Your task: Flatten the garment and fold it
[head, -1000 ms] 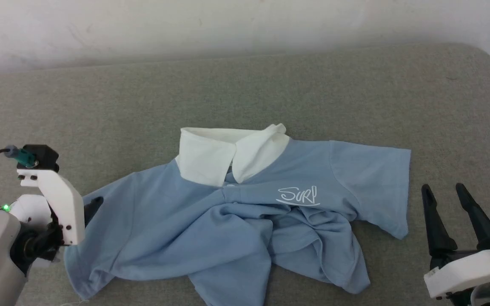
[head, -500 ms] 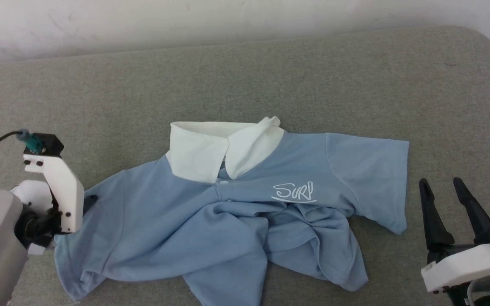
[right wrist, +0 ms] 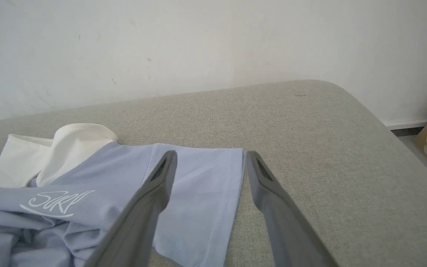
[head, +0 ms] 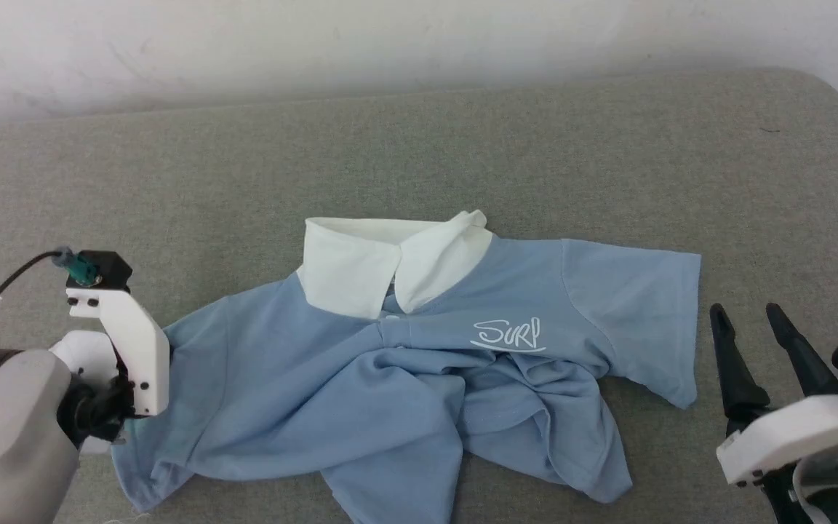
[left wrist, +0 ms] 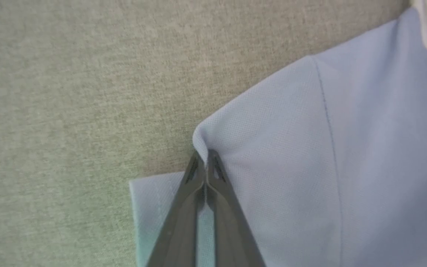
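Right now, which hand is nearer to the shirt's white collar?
Left. The left hand is pinched shut on the shirt at its sleeve edge, to the left of the collar. The right hand hangs open beyond the opposite sleeve, clear of the fabric and farther away.

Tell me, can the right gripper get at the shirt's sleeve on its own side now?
Probably yes. The right gripper is open, just beside that sleeve. Between them is bare grey padding, with nothing in the way.

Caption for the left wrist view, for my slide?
Left gripper, jaws shut, pinching a raised fold at the edge of the blue polo shirt, over the grey surface.
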You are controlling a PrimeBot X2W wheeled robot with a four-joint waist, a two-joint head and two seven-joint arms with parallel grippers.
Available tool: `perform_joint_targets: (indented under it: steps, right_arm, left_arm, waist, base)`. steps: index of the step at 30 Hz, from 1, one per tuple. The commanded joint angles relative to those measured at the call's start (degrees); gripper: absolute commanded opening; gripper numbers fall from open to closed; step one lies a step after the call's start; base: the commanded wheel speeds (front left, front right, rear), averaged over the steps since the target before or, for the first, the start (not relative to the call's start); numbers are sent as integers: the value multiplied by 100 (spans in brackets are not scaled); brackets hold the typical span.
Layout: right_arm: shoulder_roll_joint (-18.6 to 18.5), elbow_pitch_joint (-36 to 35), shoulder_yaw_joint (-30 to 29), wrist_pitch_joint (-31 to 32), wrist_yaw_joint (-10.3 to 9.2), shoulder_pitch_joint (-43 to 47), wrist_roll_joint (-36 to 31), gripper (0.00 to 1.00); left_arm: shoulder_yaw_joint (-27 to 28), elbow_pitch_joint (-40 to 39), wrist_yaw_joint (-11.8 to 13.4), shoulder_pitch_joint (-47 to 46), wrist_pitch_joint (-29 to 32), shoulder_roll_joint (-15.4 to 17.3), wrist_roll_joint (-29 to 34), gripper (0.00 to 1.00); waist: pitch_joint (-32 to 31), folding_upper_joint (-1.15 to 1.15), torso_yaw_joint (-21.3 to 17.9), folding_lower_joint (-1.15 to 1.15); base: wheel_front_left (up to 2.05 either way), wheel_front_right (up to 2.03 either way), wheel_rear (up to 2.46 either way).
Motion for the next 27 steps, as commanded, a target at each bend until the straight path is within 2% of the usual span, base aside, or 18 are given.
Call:
perform_joint_targets:
  steps: [1,4,10,14,19,23,27]
  right_arm:
    - [14,186,-50,178,-3,-238,37,100]
    - [-98,671,-82,606,-3,-620,126,100]
    - [-763,1662,246,1664,-3,-1540,485,100]
    - [-1245,2238,705,2296,-3,-2209,667,100]
    - [-1616,2946,1357,2954,-3,-2993,1005,100]
    - [-1825,3412,1739,3077,-3,-3447,1023,100]
    - [-1850,3896,2074,3101,-3,-3725,1085,100]
  left_arm:
    - [-76,69,85,316,-184,-158,79,0]
    - [75,-80,244,333,-603,-143,119,0]
    - [318,-694,505,367,-1031,-108,97,0]
    - [353,-1237,682,323,-1106,-106,163,0]
    - [367,-1716,803,291,-1105,-106,190,0]
    - [358,-1934,847,252,-1083,-118,200,0]
    - [378,-2031,869,233,-1079,-114,176,0]
  waist:
    - [-48,0,23,0]
    - [-72,0,44,0]
    - [85,0,220,0]
    - [271,0,389,0]
    - [471,0,541,0]
    - [634,0,624,0]
    - [759,0,649,0]
  base:
    - [0,0,0]
    - [0,0,0]
    - [0,0,0]
    - [0,0,0]
    - [0,0,0]
    - [0,0,0]
    - [0,0,0]
